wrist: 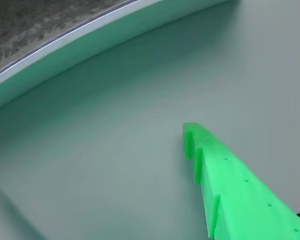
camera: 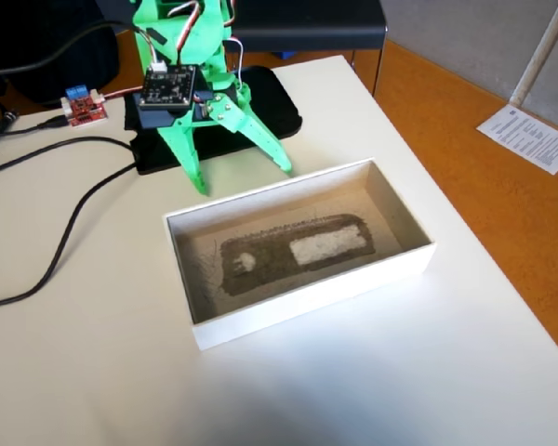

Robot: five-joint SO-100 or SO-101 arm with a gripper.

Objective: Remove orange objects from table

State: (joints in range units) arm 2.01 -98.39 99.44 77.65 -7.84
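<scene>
No orange bundle shows in either view. My green gripper (camera: 244, 180) hangs open and empty just above the cream-white table (camera: 446, 372), right behind the far wall of the white box (camera: 307, 308). Its two fingers are spread wide. In the wrist view one green finger (wrist: 230, 190) reaches in from the lower right over the bare tabletop (wrist: 130, 130), and the gripper (wrist: 90, 185) holds nothing. The box's curved white wall (wrist: 90, 40) runs across the top of that view. The box holds only a dark speckled lining with a pale patch.
The arm's black base plate (camera: 270, 102) lies behind the gripper. A small red circuit board (camera: 84, 107) and black cables (camera: 65, 232) lie at the back left. The table's right edge drops to an orange-brown floor (camera: 465, 102) with a paper sheet (camera: 530, 135).
</scene>
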